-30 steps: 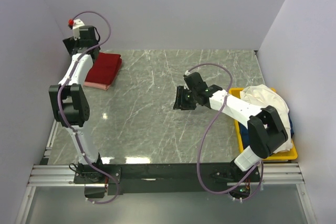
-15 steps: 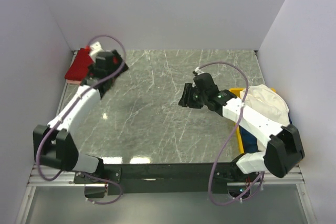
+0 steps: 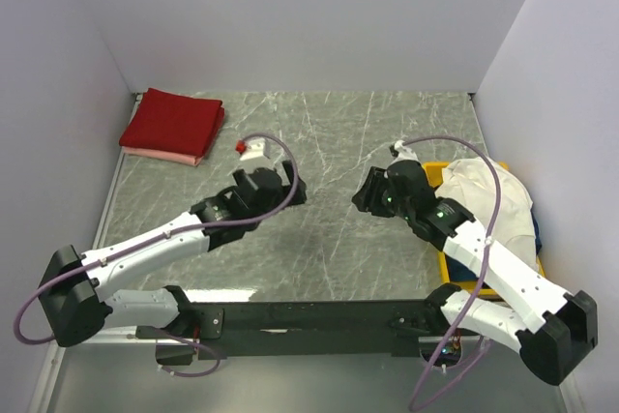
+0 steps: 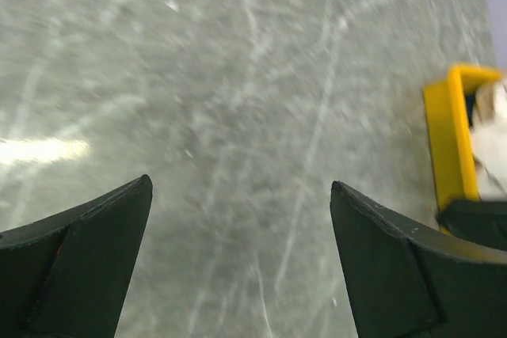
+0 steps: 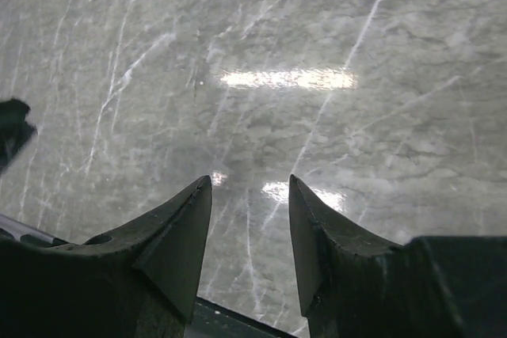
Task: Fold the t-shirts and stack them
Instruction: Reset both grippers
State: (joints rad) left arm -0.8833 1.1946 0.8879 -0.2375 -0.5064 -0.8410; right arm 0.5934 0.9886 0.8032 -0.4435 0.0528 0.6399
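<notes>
Left end effector [image 4: 242, 187] gaping; right end effector [image 5: 250, 184] open.

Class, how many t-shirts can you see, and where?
4: red t-shirt folded atop pink t-shirt, far left corner; cream t-shirt heaped over dark blue one in yellow tray. More may hide beneath.

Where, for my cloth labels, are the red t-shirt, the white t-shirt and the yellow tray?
red t-shirt [image 3: 174, 120]: top view, middle of folded top face.
white t-shirt [image 3: 495, 191]: top view, middle of crumpled heap.
yellow tray [image 4: 450, 148]: left wrist view, its side wall.
</notes>
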